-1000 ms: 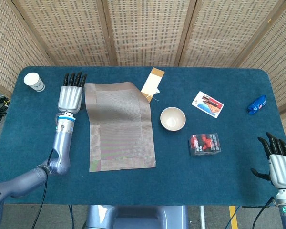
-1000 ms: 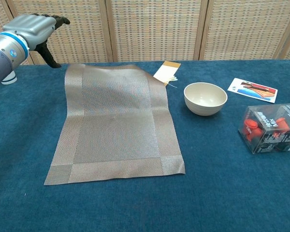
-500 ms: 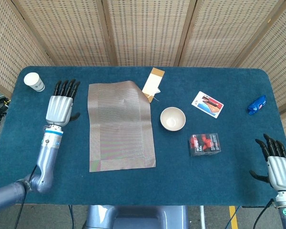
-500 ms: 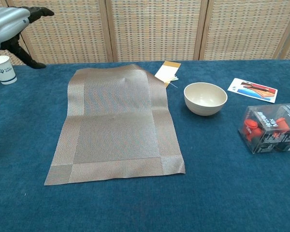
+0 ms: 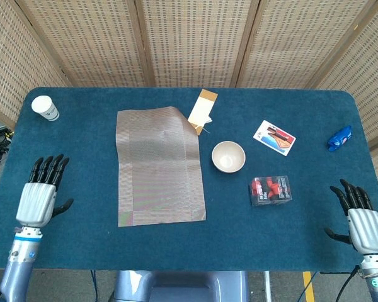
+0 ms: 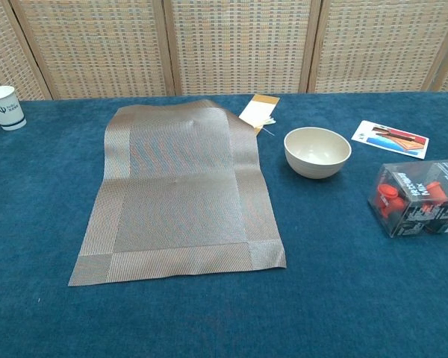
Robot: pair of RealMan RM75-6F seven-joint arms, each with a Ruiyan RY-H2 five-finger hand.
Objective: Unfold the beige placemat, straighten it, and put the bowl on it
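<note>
The left robot hand (image 5: 38,200) is hovering at the lower left of the head view, palm down, fingers stretched out and slightly apart, pointing toward the top of the frame, holding nothing. The right robot hand (image 5: 359,219) is sitting at the lower right corner in the same flat pose, fingers spread and thumb sticking out to the side, also gripping nothing. Neither is showing in the chest view.

The beige placemat (image 5: 159,165) is lying unfolded on the blue worktop (image 5: 290,239), left of centre, with its far right corner touching a tan card (image 5: 203,108). The bowl (image 5: 229,156) is standing upright just right of the placemat, on the bare worktop. A clear box (image 5: 271,190) of red items is resting to the lower right of the bowl, and a paper cup (image 5: 45,107) is standing at the upper left.
</note>
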